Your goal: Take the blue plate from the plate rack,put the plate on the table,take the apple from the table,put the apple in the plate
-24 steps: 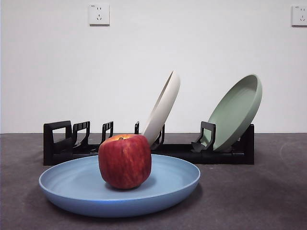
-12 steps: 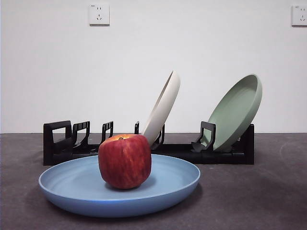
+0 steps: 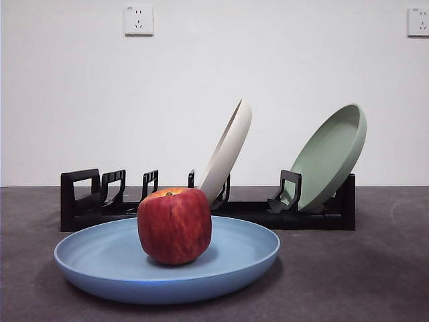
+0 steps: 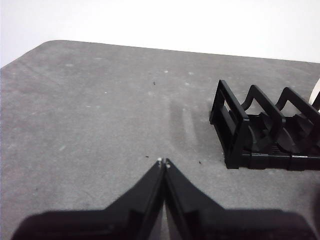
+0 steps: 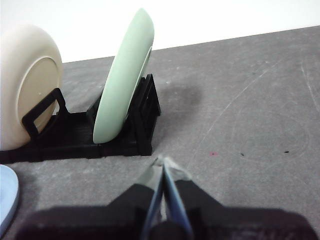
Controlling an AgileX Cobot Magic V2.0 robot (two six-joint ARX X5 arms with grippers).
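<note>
apple [image 3: 174,225] upright, stem up, on blue plate [image 3: 228,270]

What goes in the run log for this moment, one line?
apple: in blue plate | blue plate: flat on table | plate rack: holds cream and green plates | left gripper: shut, clear | right gripper: shut, clear

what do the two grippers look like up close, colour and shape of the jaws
Left gripper: two matte black jaws, wedge-shaped, tapering to a fine point with tiny pale specks at the tips. Right gripper: same black tapered shape, but its inner faces look glossy with a bluish-grey sheen. No cables or markings show.
</note>
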